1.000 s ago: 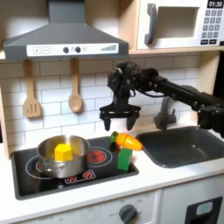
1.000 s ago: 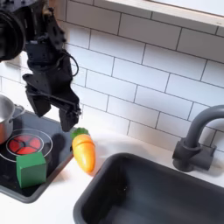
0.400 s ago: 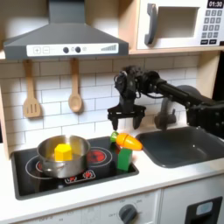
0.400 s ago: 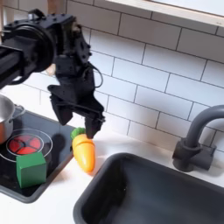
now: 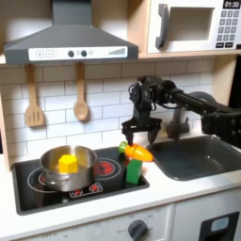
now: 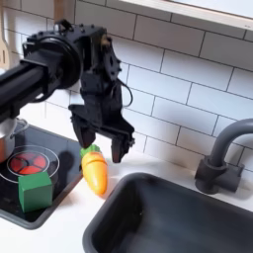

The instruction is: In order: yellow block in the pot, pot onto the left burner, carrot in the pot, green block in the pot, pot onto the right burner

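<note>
The steel pot (image 5: 68, 169) sits on the left burner of the black cooktop (image 5: 28, 193) in the first exterior view, with the yellow block (image 5: 68, 163) inside it. The right burner (image 5: 105, 169) (image 6: 30, 161) lies bare beside the pot, and at its near right edge stands the green block (image 5: 134, 170) (image 6: 35, 191). The orange carrot (image 5: 136, 151) (image 6: 95, 169) lies between cooktop and sink. My gripper (image 5: 140, 136) (image 6: 100, 145) hangs open just above the carrot, fingers spread and pointing down, holding nothing.
A dark sink (image 5: 193, 155) (image 6: 188, 217) with a grey faucet (image 6: 222, 158) lies to the right in both exterior views. Wooden utensils (image 5: 34, 99) hang on the tiled wall. A range hood (image 5: 68, 38) and microwave (image 5: 193, 26) sit overhead.
The gripper has travelled to the right in both exterior views and dropped slightly, ending over the carrot. Pot, blocks and carrot have stayed put.
</note>
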Action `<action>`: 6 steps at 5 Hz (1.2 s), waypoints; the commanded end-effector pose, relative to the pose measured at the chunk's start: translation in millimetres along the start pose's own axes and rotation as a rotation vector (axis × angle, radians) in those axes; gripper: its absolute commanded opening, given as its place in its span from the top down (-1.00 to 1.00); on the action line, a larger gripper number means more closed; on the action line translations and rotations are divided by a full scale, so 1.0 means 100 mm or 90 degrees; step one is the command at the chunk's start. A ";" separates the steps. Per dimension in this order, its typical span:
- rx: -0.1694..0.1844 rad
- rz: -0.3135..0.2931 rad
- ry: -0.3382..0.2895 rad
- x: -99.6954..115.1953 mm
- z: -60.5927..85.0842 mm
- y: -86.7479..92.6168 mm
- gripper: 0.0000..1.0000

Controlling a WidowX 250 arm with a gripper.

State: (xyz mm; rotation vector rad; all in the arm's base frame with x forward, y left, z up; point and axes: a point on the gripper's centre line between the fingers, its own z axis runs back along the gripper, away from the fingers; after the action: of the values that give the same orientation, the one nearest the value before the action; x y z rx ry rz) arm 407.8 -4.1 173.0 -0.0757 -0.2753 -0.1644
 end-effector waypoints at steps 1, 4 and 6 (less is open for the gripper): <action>0.045 0.095 0.008 -0.08 -0.03 -0.05 -1.00; 0.045 0.091 0.011 -0.19 -0.09 -0.05 -1.00; 0.013 0.031 0.027 -0.36 -0.15 0.12 -1.00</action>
State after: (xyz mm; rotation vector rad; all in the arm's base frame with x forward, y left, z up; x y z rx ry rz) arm 379.8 10.3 148.8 -0.0659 -0.2336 -0.1150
